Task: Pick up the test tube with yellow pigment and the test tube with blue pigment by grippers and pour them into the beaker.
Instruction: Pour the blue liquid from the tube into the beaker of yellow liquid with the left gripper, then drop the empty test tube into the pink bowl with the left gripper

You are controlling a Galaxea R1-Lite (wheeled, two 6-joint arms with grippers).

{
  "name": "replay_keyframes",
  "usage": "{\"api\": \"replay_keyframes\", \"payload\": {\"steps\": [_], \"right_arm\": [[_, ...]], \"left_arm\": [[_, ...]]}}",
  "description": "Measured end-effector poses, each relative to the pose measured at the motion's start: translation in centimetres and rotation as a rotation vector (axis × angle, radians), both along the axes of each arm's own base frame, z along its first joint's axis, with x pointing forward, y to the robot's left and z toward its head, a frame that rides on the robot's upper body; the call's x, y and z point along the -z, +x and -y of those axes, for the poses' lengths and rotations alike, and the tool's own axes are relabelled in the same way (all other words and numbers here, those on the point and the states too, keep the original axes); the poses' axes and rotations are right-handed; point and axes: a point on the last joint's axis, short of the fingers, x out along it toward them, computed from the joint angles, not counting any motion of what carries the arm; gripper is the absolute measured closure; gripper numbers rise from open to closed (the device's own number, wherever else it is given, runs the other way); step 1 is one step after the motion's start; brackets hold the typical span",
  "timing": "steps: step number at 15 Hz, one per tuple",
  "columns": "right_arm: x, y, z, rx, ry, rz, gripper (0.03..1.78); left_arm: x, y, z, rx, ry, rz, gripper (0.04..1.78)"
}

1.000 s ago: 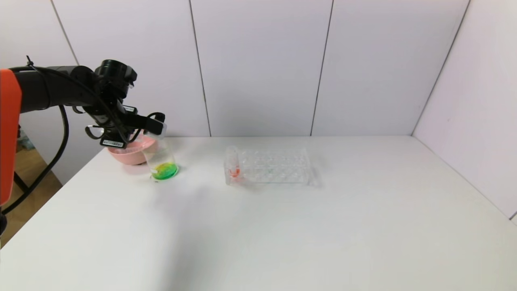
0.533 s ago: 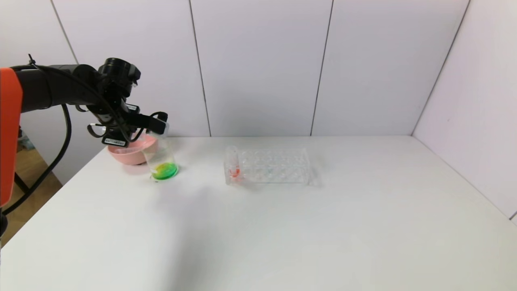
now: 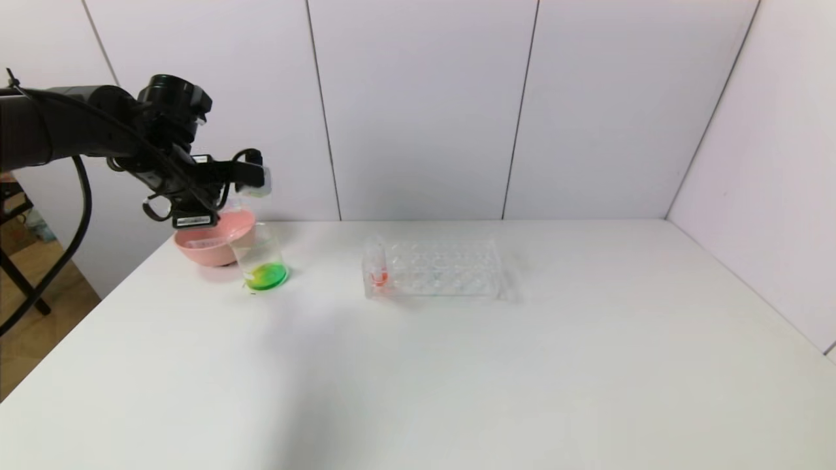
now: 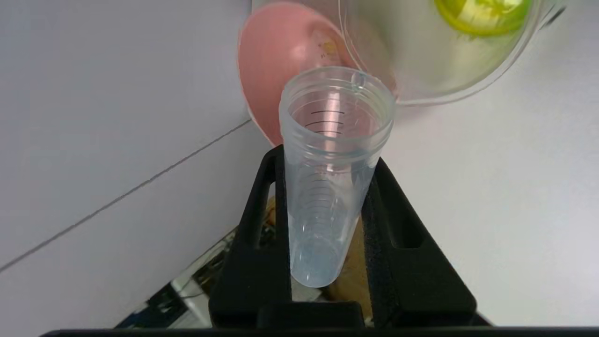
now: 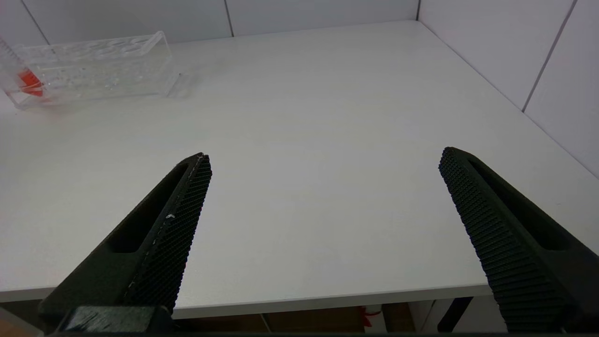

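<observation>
The slim clear round-bottomed test tube [image 4: 330, 178] is pinched between the black fingers of the left gripper [image 3: 251, 179], held above the small clear straight-sided beaker [image 3: 260, 258] near the bench's far left corner. Only a faint bluish trace shows at its bottom, so which pigment it carried cannot be told. The beaker holds green liquid with a yellow patch. Since half a second ago the left gripper has risen and drawn back towards the left edge, leaving clear air over the beaker's rim.

The left wrist view looks down the tube's open mouth, with the pink plastic bowl [image 4: 276, 70] just behind the beaker. In the head view the tube is hard to make out.

The right gripper [image 5: 323, 187], unseen from the head, hangs at the near edge, jaws spread wide and empty, facing the clear rectangular tube rack [image 5: 93, 68] with its orange-red tube [image 5: 25, 77]
</observation>
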Motion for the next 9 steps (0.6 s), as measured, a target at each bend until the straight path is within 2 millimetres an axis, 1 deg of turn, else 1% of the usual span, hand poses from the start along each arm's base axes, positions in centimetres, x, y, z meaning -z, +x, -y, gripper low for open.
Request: {"api": "replay_keyframes", "payload": {"steps": [2, 4, 9], "right_arm": [[0.0, 0.0, 0.0, 0.0, 0.0, 0.0, 0.04], [0.0, 0.0, 0.0, 0.0, 0.0, 0.0, 0.04], [0.0, 0.0, 0.0, 0.0, 0.0, 0.0, 0.04]], "left_arm": [[-0.7, -0.7, -0.2, -0.028, -0.246, 0.021, 1.37], [-1.0, -1.3, -1.5, -0.048, -0.473, 0.0, 1.37], [-1.4, -2.0, -5.3, 0.027, -0.833, -0.027, 1.37]]}}
